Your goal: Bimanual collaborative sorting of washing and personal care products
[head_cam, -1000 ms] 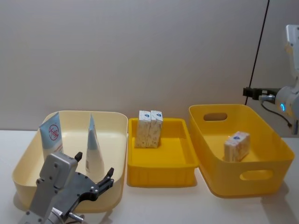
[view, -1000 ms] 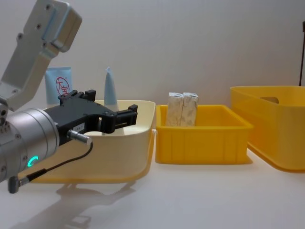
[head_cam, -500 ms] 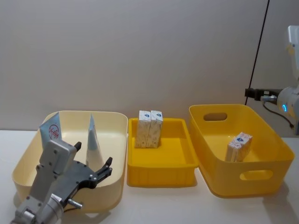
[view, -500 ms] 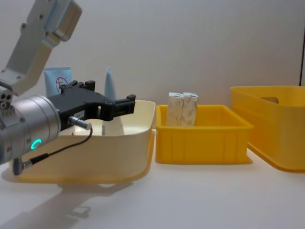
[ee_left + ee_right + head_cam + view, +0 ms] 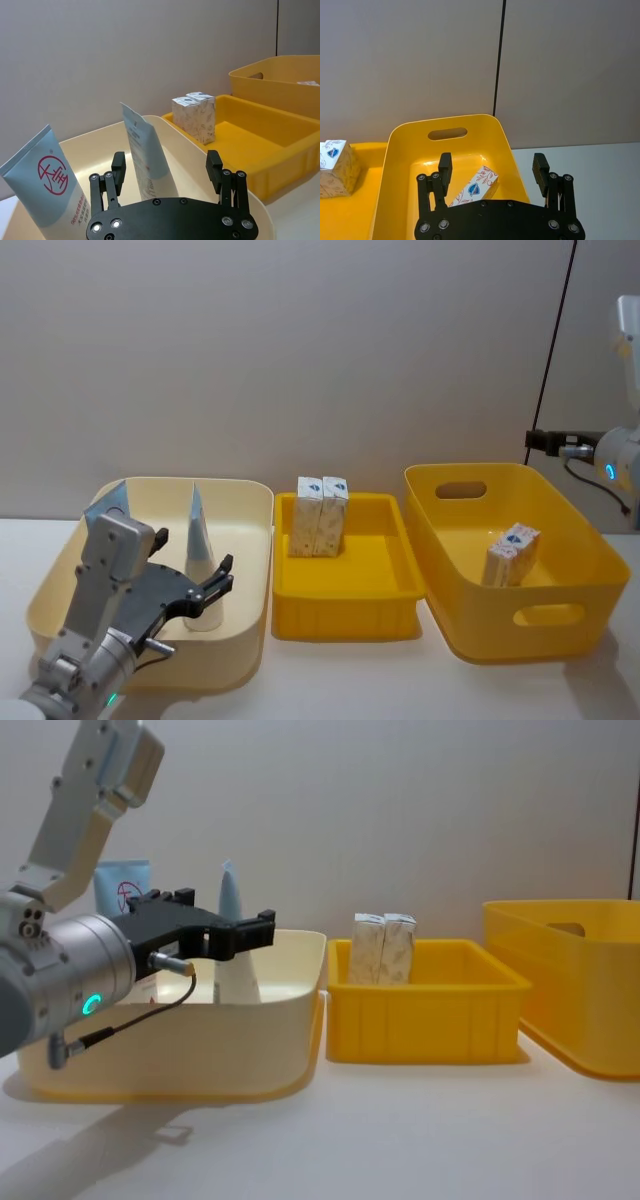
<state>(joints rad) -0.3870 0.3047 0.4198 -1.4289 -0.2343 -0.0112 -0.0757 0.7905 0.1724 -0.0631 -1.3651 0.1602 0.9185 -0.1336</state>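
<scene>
Glossy cream tub point(image 5: 152, 502), wedge-shaped tubes point(image 5: 197, 533), left claw point(image 5: 166, 159)

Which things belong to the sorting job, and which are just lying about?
Job: logo tube, edge-on tube, carton pair, lone carton, cream tub, yellow tray; open left gripper at the tubes, open right gripper by yellow tub.
Just there: wall cable.

The yellow tray point(image 5: 345, 618) and cream tub point(image 5: 250, 570) are showing smooth, glossy plastic; the speckled cartons point(image 5: 310, 520) are looking like matt paperboard.
</scene>
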